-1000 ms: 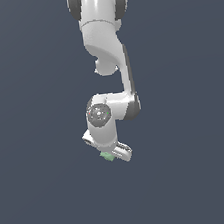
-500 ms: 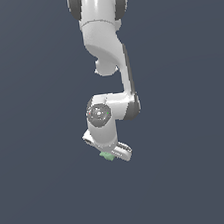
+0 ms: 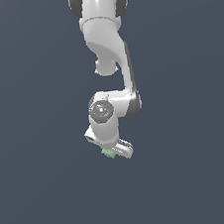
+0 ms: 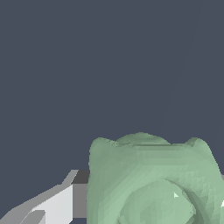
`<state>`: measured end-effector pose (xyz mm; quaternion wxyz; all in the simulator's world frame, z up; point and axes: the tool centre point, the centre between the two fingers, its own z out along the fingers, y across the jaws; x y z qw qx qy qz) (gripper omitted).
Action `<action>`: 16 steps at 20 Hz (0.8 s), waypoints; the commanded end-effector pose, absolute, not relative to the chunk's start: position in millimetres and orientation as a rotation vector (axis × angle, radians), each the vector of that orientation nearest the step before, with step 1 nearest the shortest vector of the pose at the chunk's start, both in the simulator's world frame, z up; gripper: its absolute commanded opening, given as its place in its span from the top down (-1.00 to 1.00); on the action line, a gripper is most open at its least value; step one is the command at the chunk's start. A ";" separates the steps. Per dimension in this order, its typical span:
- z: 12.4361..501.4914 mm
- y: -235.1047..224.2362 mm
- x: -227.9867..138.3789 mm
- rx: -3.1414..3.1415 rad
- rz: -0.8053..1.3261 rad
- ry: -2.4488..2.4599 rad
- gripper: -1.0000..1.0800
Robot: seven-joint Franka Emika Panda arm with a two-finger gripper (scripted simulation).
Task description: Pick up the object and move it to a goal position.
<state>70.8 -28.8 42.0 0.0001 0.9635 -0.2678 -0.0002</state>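
Observation:
The object (image 3: 108, 153) is a tiny pale green blocky piece, just showing under the white hand of the arm in the exterior view. In the wrist view the object (image 4: 151, 181) fills the near part of the picture, with a round ring mark on its face. One grey and white finger (image 4: 57, 203) presses against its side; the other finger is out of that picture. My gripper (image 3: 110, 151) is shut on the object and points down. The fingertips are mostly hidden behind the hand in the exterior view.
The white arm (image 3: 106, 45) reaches down from the top of the exterior view. The ground (image 3: 44, 193) is a plain dark grey-blue surface with no other objects showing.

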 end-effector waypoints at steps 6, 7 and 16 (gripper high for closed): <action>49.1 -8.1 47.8 3.027 0.000 -0.841 1.00; 50.4 -4.1 43.3 3.027 0.000 -0.841 1.00; 66.1 43.2 -9.2 3.028 0.000 -0.840 1.00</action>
